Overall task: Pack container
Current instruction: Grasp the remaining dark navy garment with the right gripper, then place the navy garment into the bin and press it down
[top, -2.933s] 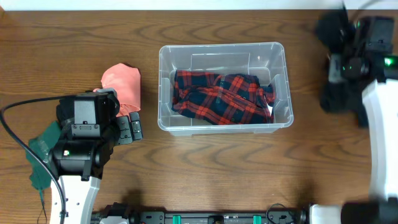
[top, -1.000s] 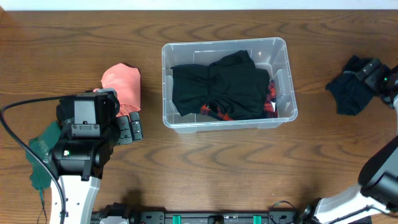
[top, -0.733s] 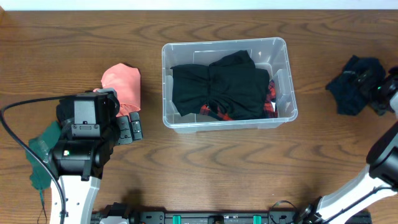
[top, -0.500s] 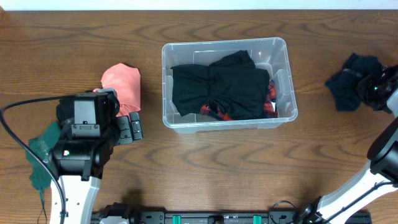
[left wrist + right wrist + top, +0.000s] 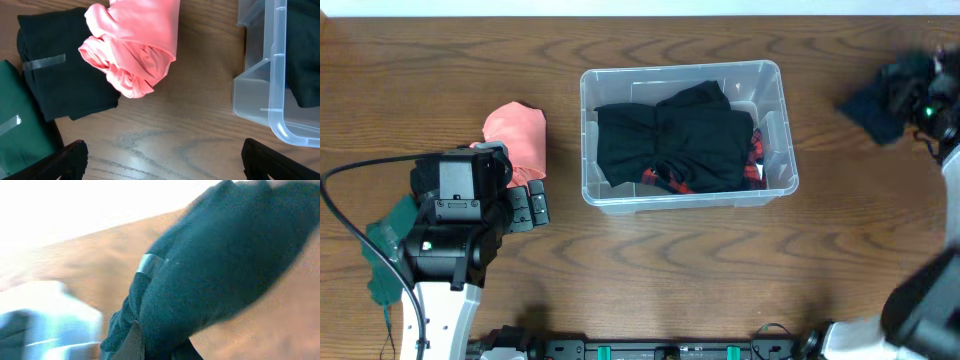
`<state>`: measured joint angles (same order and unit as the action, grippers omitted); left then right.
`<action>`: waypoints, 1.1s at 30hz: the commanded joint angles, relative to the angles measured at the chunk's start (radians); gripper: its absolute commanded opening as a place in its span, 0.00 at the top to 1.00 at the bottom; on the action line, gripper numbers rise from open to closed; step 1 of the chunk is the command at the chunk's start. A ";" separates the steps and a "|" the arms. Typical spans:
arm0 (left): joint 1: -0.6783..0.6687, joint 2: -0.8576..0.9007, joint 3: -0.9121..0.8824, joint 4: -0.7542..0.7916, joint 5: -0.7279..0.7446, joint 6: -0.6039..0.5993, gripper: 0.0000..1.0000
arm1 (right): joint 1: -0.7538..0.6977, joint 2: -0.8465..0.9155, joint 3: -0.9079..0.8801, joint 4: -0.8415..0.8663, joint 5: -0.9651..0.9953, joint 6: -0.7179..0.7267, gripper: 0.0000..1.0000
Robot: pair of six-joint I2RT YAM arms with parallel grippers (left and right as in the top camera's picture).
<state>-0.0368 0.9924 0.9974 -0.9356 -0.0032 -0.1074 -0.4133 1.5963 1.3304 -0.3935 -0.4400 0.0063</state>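
The clear plastic container stands mid-table with a black garment on top of a red plaid one; its corner shows in the left wrist view. My right gripper is at the far right, shut on a dark navy garment and holding it off the table; the cloth fills the right wrist view. My left gripper is open and empty over bare wood, left of the container, near a pink garment.
In the left wrist view the pink garment lies beside a folded black garment and a green one, both taped. The green one also shows at the overhead view's left edge.
A black garment now lies over the plaid one in the container, which shifted slightly. My right gripper closed on the navy garment at the right and lifted it up and away. The left arm stayed still.
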 commanded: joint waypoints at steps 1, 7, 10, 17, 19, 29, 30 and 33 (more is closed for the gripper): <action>-0.004 0.001 0.022 -0.002 -0.001 -0.002 0.02 | 0.143 -0.164 0.016 -0.050 -0.050 -0.245 0.99; -0.004 0.001 0.022 -0.003 -0.001 -0.002 0.02 | 0.446 -0.247 0.016 -0.272 0.017 -0.569 0.99; -0.004 0.001 0.022 -0.003 -0.001 -0.002 0.02 | 0.560 -0.214 0.014 -0.365 0.032 -0.655 0.99; -0.004 0.001 0.022 -0.003 -0.001 -0.002 0.02 | 0.715 -0.094 0.014 -0.518 0.028 -0.732 0.99; -0.004 0.001 0.022 -0.003 -0.001 -0.002 0.02 | 0.753 -0.060 0.014 -0.552 0.024 -0.788 0.99; -0.004 0.001 0.021 -0.002 -0.001 -0.002 0.02 | 0.840 -0.014 0.014 -0.593 0.039 -0.906 0.99; -0.004 0.002 0.021 -0.002 -0.001 -0.002 0.02 | 0.837 -0.010 0.014 -0.568 0.080 -0.866 0.99; -0.004 0.008 0.021 -0.002 -0.001 -0.002 0.02 | 0.821 0.014 0.014 -0.498 0.220 -0.753 0.81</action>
<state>-0.0368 0.9924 0.9974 -0.9360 -0.0032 -0.1074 0.4191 1.5803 1.3453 -0.9215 -0.3382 -0.8303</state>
